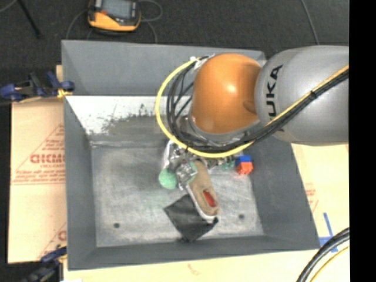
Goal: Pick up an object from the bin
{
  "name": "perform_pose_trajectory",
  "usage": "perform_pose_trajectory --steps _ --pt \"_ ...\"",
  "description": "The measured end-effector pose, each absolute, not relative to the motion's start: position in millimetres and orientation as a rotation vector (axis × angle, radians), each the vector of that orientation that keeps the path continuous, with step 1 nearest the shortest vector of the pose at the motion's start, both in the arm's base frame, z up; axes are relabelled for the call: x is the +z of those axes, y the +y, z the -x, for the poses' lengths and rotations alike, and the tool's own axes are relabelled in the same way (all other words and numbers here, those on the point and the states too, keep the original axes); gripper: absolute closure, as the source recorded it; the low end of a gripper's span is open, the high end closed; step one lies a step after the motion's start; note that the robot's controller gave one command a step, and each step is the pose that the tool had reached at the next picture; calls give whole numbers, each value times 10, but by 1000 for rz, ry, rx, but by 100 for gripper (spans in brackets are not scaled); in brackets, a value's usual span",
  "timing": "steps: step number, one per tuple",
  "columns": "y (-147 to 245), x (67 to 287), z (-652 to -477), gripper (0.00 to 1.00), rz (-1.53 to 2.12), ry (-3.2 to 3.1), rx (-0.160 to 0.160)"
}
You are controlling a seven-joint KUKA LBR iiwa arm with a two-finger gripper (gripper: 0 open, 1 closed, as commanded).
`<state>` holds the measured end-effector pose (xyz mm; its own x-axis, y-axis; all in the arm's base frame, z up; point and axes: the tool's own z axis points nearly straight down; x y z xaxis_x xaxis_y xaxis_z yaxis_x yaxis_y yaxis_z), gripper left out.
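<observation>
We start with the grey bin (123, 187), whose floor lies mostly bare on its left half. 1 arm (305, 98) reaches in from the right, and its orange cover (226, 93) hangs over the bin's upper middle and hides what is below it. Under the cover's lower left edge we see the metal of the gripper (183, 168), low over the floor near the bin's centre. 4 things lie close by. The black sheet (189, 221) is the largest, flat on the floor toward the near wall. Next is the tan slipper-shaped thing (204, 194) with a red inside. Its long axis runs from the gripper down and to the right, its upper end touches or lies just under the gripper's metal, and its lower end rests on the black sheet. The green lump (167, 180) sits just to the gripper's left, touching it or very nearly so. The blue and orange block (244, 167) lies well to the right, by the cover's edge. We judge the tan thing and the green lump to be the 2 candidates, as both are right at the gripper. We cannot tell how wide the gripper stands, nor whether it has hold of either thing.
</observation>
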<state>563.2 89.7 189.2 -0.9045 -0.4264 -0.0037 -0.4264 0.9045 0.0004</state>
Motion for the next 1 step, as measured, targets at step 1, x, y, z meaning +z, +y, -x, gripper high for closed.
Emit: perform_pose_trajectory --steps 1 --pt "899 1891 -5631 100 684 3063 2"
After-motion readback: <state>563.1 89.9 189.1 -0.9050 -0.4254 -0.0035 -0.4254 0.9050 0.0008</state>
